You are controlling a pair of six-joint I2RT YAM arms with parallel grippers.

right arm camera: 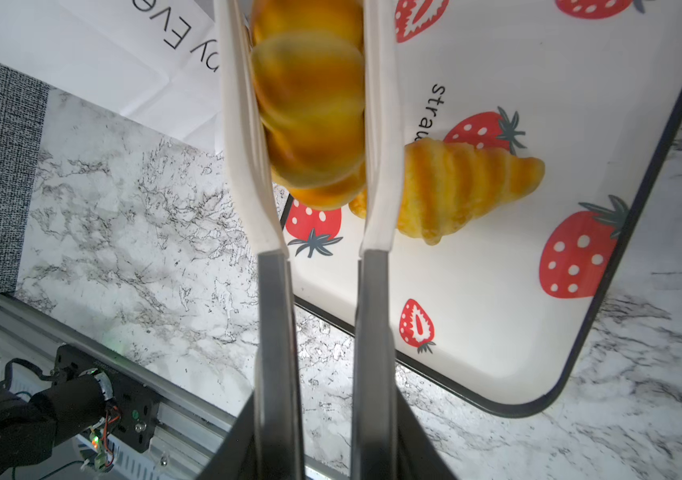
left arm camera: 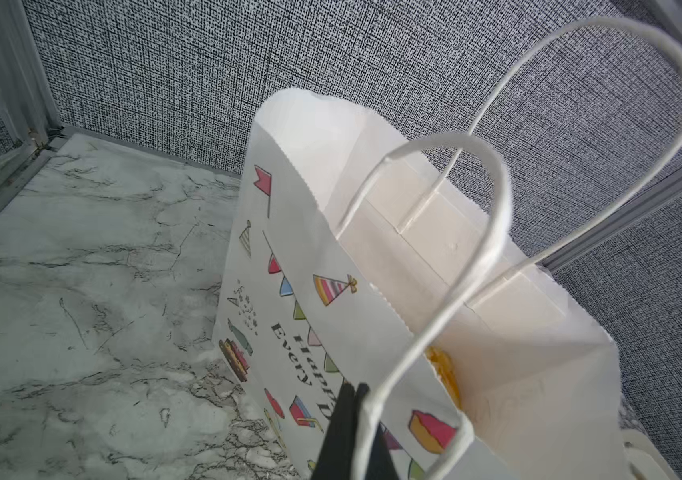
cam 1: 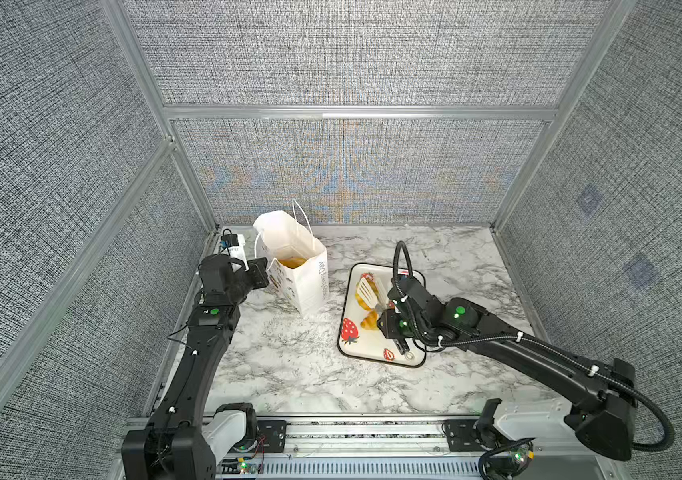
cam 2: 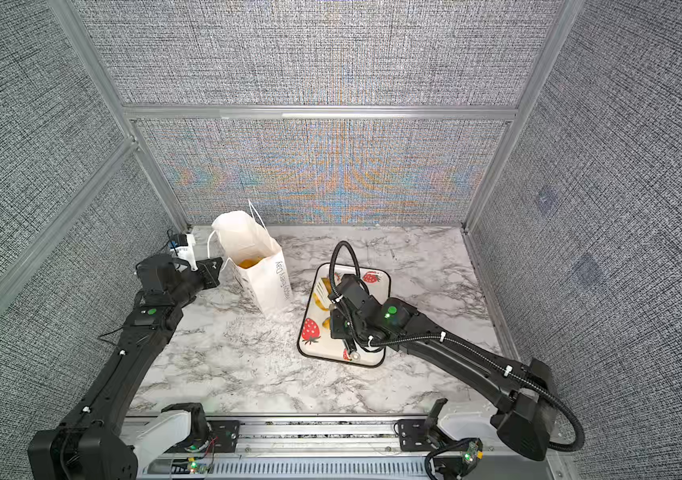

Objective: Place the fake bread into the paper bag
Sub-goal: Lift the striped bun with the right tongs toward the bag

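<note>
Barely visible — bread (cam 1: 293, 262) in paper bag (cam 1: 308, 286); roll (right arm camera: 310, 104) in tongs (right arm camera: 379, 124) blurred.

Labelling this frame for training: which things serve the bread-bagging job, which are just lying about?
In the job: white printed paper bag; glossy golden ridged toy bread clamped in white slotted tongs; golden toy croissant; strawberry-printed white tray.
Lying about: small white-and-blue object in back corner.

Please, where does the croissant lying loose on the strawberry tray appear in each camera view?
Both top views: the croissant lies in the near left part of the tray.
Left wrist view: not in it.
Right wrist view: the croissant on the tray, close beside a white blade of the tongs.
Shared landmark: the paper bag, visible in all four views.
</note>
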